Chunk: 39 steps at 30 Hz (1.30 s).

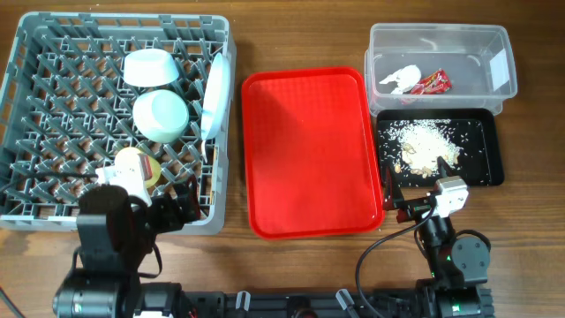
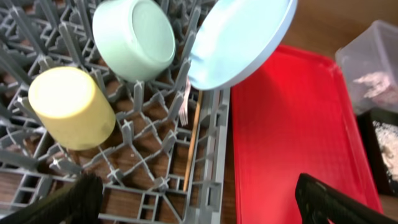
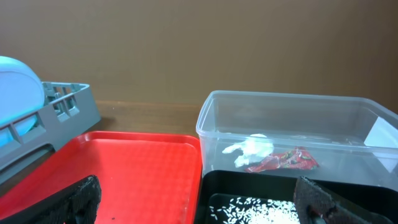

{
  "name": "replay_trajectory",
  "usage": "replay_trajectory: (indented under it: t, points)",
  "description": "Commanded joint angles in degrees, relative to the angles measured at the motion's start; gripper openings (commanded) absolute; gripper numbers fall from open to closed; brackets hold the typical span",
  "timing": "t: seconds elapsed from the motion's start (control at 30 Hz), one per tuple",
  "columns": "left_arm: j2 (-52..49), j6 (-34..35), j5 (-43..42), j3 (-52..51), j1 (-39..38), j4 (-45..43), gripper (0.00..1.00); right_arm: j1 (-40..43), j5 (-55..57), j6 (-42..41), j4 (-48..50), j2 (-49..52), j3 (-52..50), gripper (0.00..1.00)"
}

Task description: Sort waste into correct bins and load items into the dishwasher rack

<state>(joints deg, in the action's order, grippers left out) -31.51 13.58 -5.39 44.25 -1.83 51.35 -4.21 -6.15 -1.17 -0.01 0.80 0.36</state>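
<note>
The grey dishwasher rack (image 1: 26, 53) holds the white bowl (image 1: 152, 67), pale green bowl (image 1: 161, 115), yellow cup (image 1: 137, 165) and the plate (image 1: 214, 95) on edge. In the left wrist view the fork (image 2: 185, 102) and wooden stick (image 2: 193, 146) lie in the rack by its right wall. The clear tub (image 1: 494, 40) holds the tissue (image 1: 400, 79) and red wrapper (image 1: 431, 84). The black tray (image 1: 490, 168) holds the crumbs (image 1: 425, 146). My left gripper (image 2: 199, 208) is open and empty over the rack's front right corner. My right gripper (image 3: 202, 205) is open and empty before the black tray.
The large red serving tray (image 1: 309, 150) lies bare between the rack and the bins. The bins stand close together at the right. Wooden table shows around everything.
</note>
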Motion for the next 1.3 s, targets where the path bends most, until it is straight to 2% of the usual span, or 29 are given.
replay_trajectory:
  t: [0.0,0.27,0.47,0.57,0.67,1.27]
  points:
    - [9.7,-0.9,-0.4,-10.9,0.4,-9.3,1.0,-0.2,0.6,0.8,0.3,0.0,0.0,1.0]
    - [28.1,2.2,-2.3,-36.5,0.4,-38.1,1.0,-0.2,0.6,0.8,0.3,0.0,0.0,1.0]
    - [31.3,1.6,-1.0,-43.9,1.0,-55.7,1.0,-0.2,0.6,0.8,0.3,0.0,0.0,1.0]
    - [31.3,-2.2,-0.5,-43.9,1.0,-53.3,1.0,-0.2,0.6,0.8,0.3,0.0,0.0,1.0]
    - [31.3,-2.4,-1.0,-43.9,0.9,-47.3,1.0,-0.2,0.6,0.8,0.3,0.0,0.0,1.0]
    - [31.2,-2.4,-1.2,-43.9,0.9,-47.5,1.0,-0.2,0.6,0.8,0.3,0.0,0.0,1.0]
